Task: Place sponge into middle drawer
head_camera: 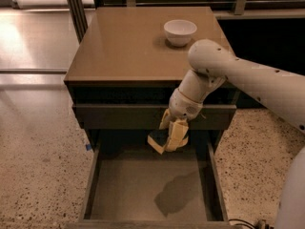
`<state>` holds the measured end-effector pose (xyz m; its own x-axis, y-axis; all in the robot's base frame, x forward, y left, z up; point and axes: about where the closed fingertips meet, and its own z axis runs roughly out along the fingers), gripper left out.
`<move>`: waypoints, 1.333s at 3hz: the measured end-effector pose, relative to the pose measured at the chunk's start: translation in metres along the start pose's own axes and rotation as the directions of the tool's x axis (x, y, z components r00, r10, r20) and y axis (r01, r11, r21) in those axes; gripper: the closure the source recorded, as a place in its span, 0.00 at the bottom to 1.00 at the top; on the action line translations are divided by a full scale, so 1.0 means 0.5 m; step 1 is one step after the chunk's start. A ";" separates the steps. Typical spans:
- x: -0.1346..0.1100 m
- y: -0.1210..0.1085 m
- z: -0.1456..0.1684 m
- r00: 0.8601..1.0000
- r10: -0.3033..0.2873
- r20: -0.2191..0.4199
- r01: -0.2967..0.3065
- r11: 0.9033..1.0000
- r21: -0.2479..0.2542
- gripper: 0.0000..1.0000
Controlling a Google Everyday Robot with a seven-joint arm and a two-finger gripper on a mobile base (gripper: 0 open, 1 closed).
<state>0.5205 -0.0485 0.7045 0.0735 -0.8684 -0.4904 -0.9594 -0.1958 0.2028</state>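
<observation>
My gripper (172, 133) hangs in front of the cabinet, just above the back of the open middle drawer (143, 190). It is shut on the sponge (158, 142), whose yellow foam corner and dark green face stick out to the lower left of the fingers. The drawer is pulled far out, wide and shallow, with a bare grey-olive floor and thin side walls. The arm's shadow falls on the drawer floor. The sponge is held above the floor and does not touch it.
A white bowl (180, 32) stands on the brown cabinet top (128, 46) at the back right. A slightly open drawer sits above the open drawer. Speckled floor lies on both sides. My white arm (257, 80) reaches in from the right.
</observation>
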 end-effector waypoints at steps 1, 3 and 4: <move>-0.007 0.017 0.002 1.000 0.009 -0.021 -0.008 0.999 0.051 1.00; -0.001 0.031 0.047 0.983 0.167 -0.080 -0.143 0.959 0.246 1.00; 0.005 0.029 0.054 0.983 0.172 -0.071 -0.150 0.958 0.244 1.00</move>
<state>0.4994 -0.0413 0.6834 -0.0733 -0.9191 -0.3871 -0.9967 0.0538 0.0612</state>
